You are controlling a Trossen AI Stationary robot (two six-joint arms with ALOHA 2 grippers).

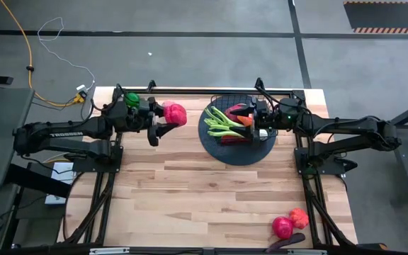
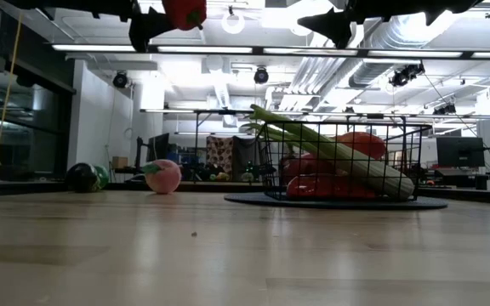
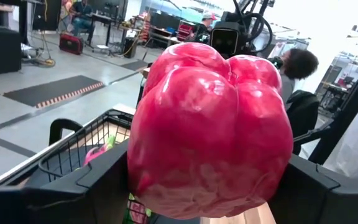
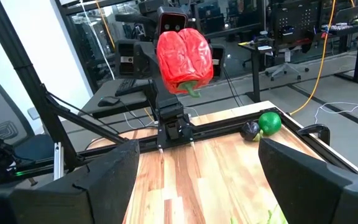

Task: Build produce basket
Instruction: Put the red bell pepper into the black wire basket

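Observation:
My left gripper (image 1: 163,119) is shut on a red bell pepper (image 1: 175,113), high above the table's far left part, left of the basket. The pepper (image 3: 210,130) fills the left wrist view and shows in the right wrist view (image 4: 185,53). The black wire basket (image 1: 238,127) stands on its dark round disc (image 1: 214,145) and holds pale green celery (image 2: 347,161) and red pieces (image 2: 321,185). My right gripper (image 1: 255,122) hovers open over the basket's right side (image 4: 194,180). My left gripper pinches the bell pepper by its two flanks (image 3: 138,155), one finger (image 3: 73,186) on each side. The fingers come level from the table's left. The pepper is lifted clear of the table (image 2: 184,10), with its green stem (image 4: 193,90) pointing down.
A pink round fruit (image 2: 163,176) lies on the table left of the basket. A green and a dark round piece (image 4: 269,121) sit at the far left edge. A red fruit (image 1: 282,227), an orange one (image 1: 299,216) and a dark eggplant (image 1: 285,243) lie near the near right corner.

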